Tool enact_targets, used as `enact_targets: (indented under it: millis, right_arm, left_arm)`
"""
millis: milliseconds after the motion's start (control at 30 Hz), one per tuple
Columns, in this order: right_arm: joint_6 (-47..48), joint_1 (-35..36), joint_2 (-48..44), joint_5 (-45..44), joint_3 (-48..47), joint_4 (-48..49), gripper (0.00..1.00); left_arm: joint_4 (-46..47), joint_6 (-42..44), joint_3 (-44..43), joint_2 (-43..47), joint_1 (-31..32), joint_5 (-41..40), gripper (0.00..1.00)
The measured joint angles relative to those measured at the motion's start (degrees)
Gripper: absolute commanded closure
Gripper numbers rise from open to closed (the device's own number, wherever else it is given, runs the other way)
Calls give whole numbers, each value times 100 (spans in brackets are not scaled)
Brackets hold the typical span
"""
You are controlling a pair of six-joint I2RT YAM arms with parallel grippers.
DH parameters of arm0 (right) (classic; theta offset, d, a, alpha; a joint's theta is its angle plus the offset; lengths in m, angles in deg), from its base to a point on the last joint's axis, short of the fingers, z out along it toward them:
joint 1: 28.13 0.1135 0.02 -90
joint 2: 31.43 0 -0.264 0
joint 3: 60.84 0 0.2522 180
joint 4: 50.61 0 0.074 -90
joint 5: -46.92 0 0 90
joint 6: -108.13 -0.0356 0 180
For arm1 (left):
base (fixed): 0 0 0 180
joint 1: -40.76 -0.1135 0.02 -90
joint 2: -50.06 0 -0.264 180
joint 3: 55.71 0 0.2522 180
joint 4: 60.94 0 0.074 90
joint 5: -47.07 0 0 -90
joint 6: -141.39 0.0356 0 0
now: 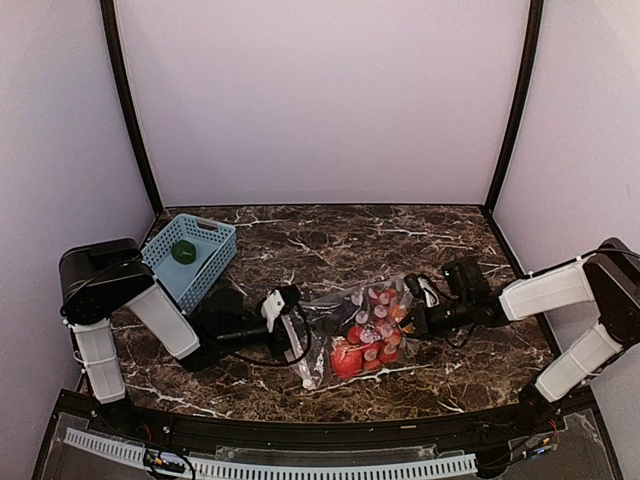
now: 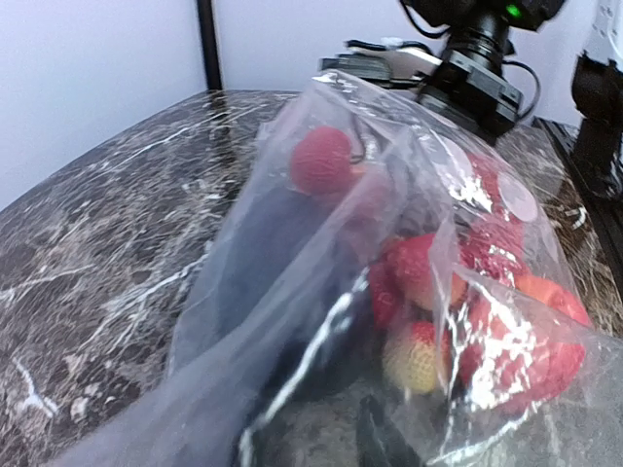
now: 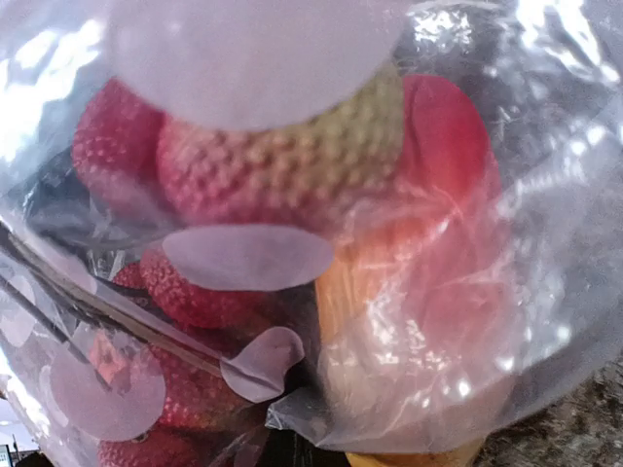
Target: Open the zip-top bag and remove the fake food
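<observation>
Left fingers (image 1: 274, 306) sit against the left end of the zip-top bag (image 1: 340, 310), and right fingers (image 1: 427, 293) against its right end. I cannot tell whether either pair is clamped on the plastic. The bag lies on the counter (image 1: 400, 240) between the arms, with the fake food (image 1: 370, 335), mostly red berries, inside it. Further left, a blue basket (image 1: 205, 270) holds a green ball (image 1: 183, 251).
</observation>
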Motion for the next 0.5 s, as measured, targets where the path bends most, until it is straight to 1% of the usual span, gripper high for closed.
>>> enact_targets:
  millis: [67,133,167,200,233,267,400,500]
  right_arm:
    - [15,-96,-136,17,20,-90,100]
    - [17,-131,-214,50,20,-125,100]
    - [17,-131,-232,83,20,-122,100]
    - [15,-116,-234,120,20,-120,100]
    - [11,-85,-234,133,20,-122,100]
    - [7,-46,-234,144,20,-122,100]
    - [-57,289,-229,153,20,-103,100]
    - [-131,498,-199,151,22,-83,100]
  left_arm:
    - [90,-103,68,44,-151,-50,59]
    - [85,-101,72,66,-214,-15,50]
    - [85,-66,72,68,-197,63,48]
    - [76,-28,72,70,-144,129,44]
    - [55,17,72,72,-81,214,41]
    - [22,76,68,74,-15,264,36]
    - [-387,426,-63,79,380,538,20]
    - [-658,634,-210,79,625,664,13]
